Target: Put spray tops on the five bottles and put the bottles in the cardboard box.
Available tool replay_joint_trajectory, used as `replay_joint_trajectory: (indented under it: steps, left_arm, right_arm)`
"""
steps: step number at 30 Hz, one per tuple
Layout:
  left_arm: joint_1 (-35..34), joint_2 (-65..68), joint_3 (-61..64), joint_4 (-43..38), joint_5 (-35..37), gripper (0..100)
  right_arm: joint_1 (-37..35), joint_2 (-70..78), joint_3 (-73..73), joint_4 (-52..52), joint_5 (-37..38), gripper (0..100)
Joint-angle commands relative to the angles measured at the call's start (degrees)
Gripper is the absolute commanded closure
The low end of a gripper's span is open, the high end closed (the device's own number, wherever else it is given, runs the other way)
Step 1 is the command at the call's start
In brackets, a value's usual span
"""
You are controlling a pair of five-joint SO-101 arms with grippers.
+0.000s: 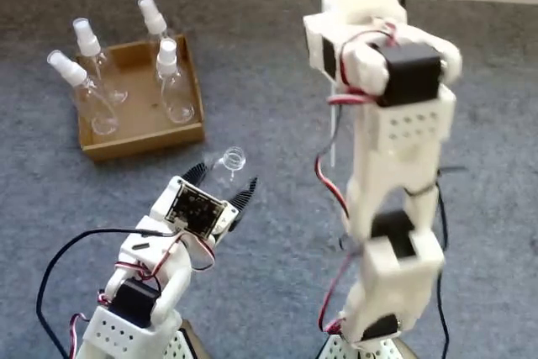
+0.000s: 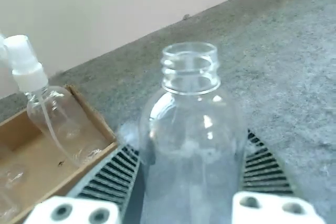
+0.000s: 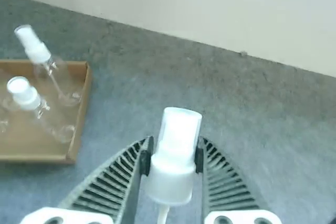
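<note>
A clear bottle with no top is held upright above the grey carpet, with my left gripper shut on its body. From above, the bottle's open neck shows between the left gripper's dark fingers, in front of the cardboard box. My right gripper is shut on a white spray top, held up off the floor. The top's thin dip tube hangs down beside the tall right arm. Several capped bottles stand in the box.
The box sits at the back left with its low walls open to the top. Grey carpet lies between the box and the right arm. A pale wall bounds the far side.
</note>
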State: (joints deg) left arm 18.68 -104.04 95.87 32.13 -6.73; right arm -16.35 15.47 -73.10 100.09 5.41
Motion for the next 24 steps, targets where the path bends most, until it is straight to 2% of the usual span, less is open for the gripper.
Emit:
replay_joint_trajectory:
  steps: [1,6,9,11,15,24]
  left_arm:
    - [6.3,-0.8,1.1,-2.2,0.3,90]
    - [19.8,-0.8,1.1,-5.4,0.4,90]
    - [25.5,-0.8,1.1,-5.4,0.5,90]
    - [28.4,-0.8,1.1,-5.4,0.5,90]
    - [31.3,-0.8,1.1,-5.4,0.6,90]
    - [35.7,-0.7,1.1,-5.3,0.7,90]
  right_arm:
    - [-0.1,-18.9,13.1,1.2,0.3,91.6]
    - [-0.1,-31.4,21.7,1.1,0.3,91.5]
    - [0.0,-37.3,25.0,1.1,0.0,91.6]
    - [0.1,-40.5,27.2,1.1,-3.4,91.6]
    - [0.1,-44.9,31.0,0.8,-12.4,91.6]
    - [0.1,-51.6,44.6,-4.0,-11.5,91.7]
